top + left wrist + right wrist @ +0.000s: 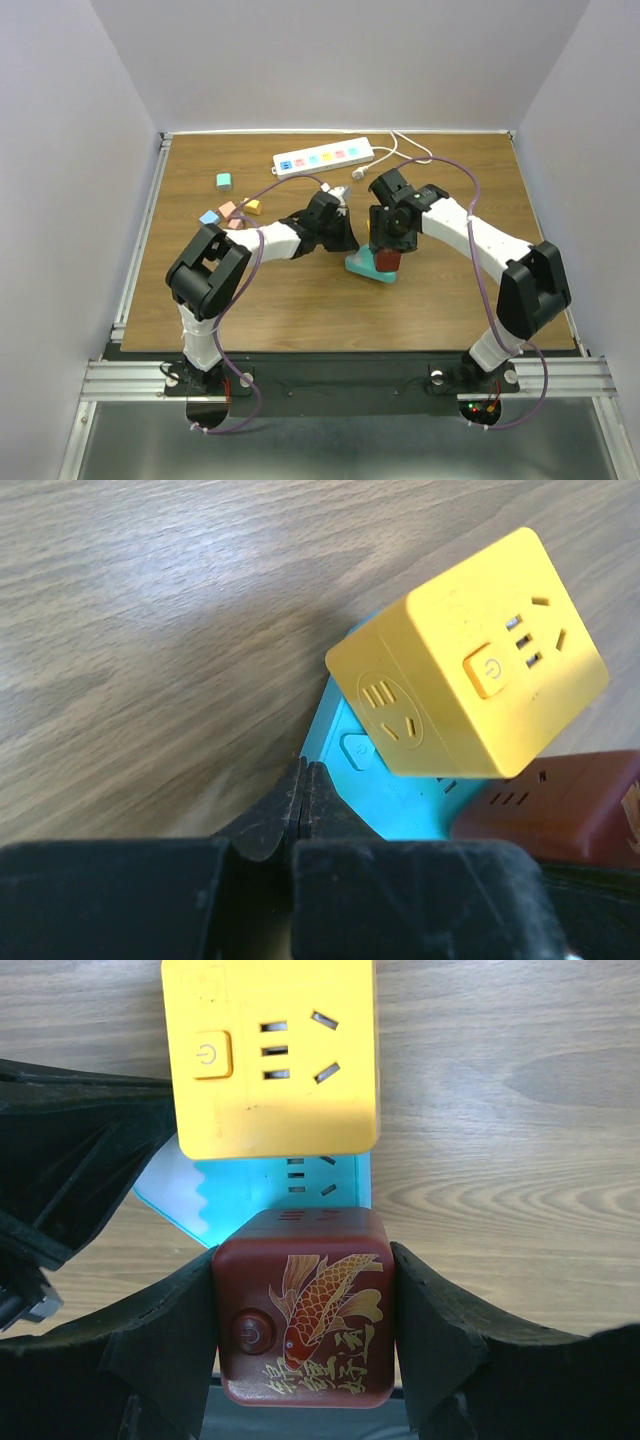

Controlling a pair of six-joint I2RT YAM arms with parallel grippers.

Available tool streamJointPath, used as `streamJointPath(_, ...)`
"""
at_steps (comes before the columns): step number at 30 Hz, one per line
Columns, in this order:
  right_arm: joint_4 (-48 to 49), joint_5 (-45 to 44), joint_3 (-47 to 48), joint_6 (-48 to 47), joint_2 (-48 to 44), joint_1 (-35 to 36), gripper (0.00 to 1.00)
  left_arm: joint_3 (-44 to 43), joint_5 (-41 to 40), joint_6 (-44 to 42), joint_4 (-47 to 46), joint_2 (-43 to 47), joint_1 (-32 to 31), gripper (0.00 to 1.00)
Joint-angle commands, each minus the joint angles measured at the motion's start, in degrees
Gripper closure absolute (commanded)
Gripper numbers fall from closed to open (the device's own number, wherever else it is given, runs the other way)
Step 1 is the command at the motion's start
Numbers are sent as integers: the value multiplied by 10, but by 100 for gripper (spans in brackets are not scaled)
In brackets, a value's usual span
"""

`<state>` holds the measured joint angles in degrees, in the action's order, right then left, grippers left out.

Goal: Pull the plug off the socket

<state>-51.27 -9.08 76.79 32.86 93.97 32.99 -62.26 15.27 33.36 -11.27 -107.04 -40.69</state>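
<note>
The socket, a long white power strip (pixel 323 158) with pastel outlet faces, lies at the back of the table, its thin white cord (pixel 415 152) looping to the right. Both grippers are away from it, at a teal triangular block (pixel 362 268). A yellow cube adapter (pixel 270 1060) and a dark red cube adapter (pixel 303 1320) with a gold fish sit on this block (pixel 250 1195). My right gripper (pixel 303 1252) is shut on the red cube's sides. My left gripper (pixel 303 772) is shut and empty, its tips at the teal block's (pixel 420 800) edge beside the yellow cube (pixel 470 660).
Small loose cubes lie left of centre: teal (pixel 224 181), blue (pixel 209 217), pink (pixel 228 210), yellow (pixel 253 207). A white plug (pixel 357 173) on the cord's end lies just in front of the strip. A metal rail (pixel 140 240) runs along the table's left edge.
</note>
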Motion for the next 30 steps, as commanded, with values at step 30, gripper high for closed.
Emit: streamJointPath(30, 247, 81, -110, 65, 8, -14, 100, -144, -25, -35, 259, 57, -6, 100)
